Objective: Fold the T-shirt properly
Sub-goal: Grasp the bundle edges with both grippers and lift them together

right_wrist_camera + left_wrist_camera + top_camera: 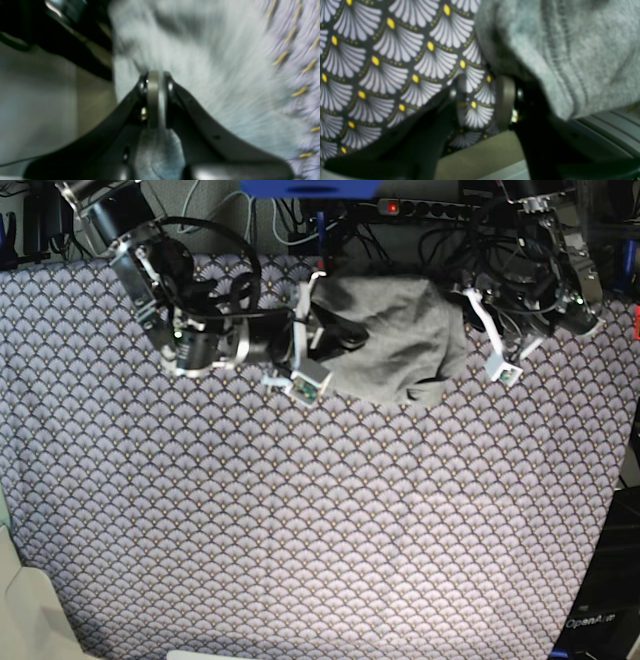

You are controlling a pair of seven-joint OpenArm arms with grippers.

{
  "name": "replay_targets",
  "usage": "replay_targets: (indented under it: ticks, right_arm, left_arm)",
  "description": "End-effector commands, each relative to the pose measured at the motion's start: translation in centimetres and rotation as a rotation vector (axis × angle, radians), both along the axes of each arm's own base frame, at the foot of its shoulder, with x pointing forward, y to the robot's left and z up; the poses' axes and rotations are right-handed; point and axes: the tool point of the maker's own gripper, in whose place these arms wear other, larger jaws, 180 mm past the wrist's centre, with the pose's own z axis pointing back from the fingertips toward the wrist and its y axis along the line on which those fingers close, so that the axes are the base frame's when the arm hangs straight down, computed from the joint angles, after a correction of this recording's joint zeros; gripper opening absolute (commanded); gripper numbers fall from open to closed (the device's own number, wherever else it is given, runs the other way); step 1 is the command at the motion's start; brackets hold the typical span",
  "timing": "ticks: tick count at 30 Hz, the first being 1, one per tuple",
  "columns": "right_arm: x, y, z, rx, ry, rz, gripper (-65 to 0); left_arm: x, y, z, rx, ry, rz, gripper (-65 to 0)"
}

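**Gripping the grey T-shirt at the far edge of the table**

Bunched into a loose bundle, the T-shirt [395, 340] hangs from the right gripper above the purple scallop-patterned tablecloth [300, 520] near the table's far edge, in the base view between the two arms. Its fabric is crumpled, with a fold hanging down at the lower right of the bundle.

The right gripper [155, 100], seen on the left in the base view, reaches into the near-left side of the bundle. In the right wrist view its two pale pads are pressed flat together with grey knit fabric caught between the black fingers and bulging out just below the pads, so it is clamped on the T-shirt. That view is heavily smeared; the shirt fills the centre, and the tablecloth's yellow-dotted pattern streaks along the right side.

The left gripper [482, 105], on the right in the base view, sits just beside the shirt's right edge. In the left wrist view its pads stand apart, and the tablecloth's scallop pattern shows plainly through the gap between them; nothing is held there. The shirt's grey knit, with a ribbed seam line running across it, fills the upper right of that view and drapes over the outer side of the right-hand finger. Dark cables and a power strip [420, 207] lie behind the table's far edge.
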Motion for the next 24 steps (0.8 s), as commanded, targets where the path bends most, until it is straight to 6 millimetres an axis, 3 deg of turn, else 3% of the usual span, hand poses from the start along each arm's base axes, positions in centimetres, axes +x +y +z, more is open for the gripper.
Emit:
replay_targets:
  ticks: [1,4,9,18,20,24]
  right_arm:
    - [0.4,0.4,1.9,0.048,-0.042,0.008,-63.1]
    - [0.2,0.6,3.2,0.059,-0.082,0.026,-63.1]
    - [0.2,0.5,3.3,0.048,-0.089,0.032,-63.1]
    - [0.2,0.5,3.3,0.047,-0.090,0.030,-63.1]
    - [0.2,0.5,3.2,0.047,-0.088,0.030,-63.1]
    - [0.2,0.5,3.3,0.048,-0.088,0.030,-63.1]
  left_arm:
    - [0.1,0.3,0.3,0.011,-0.006,-0.010,-44.8]
    - [0.1,0.9,0.5,0.024,-0.008,-0.010,-44.8]
    - [-0.8,1.8,0.1,0.067,0.023,-0.061,-44.8]
    - [-4.4,6.3,-0.3,0.191,0.119,-0.120,-44.8]
    - [-5.1,6.4,-0.5,0.193,0.136,-0.125,-44.8]
    - [-5.7,3.9,-1.3,0.170,0.159,-0.214,-44.8]
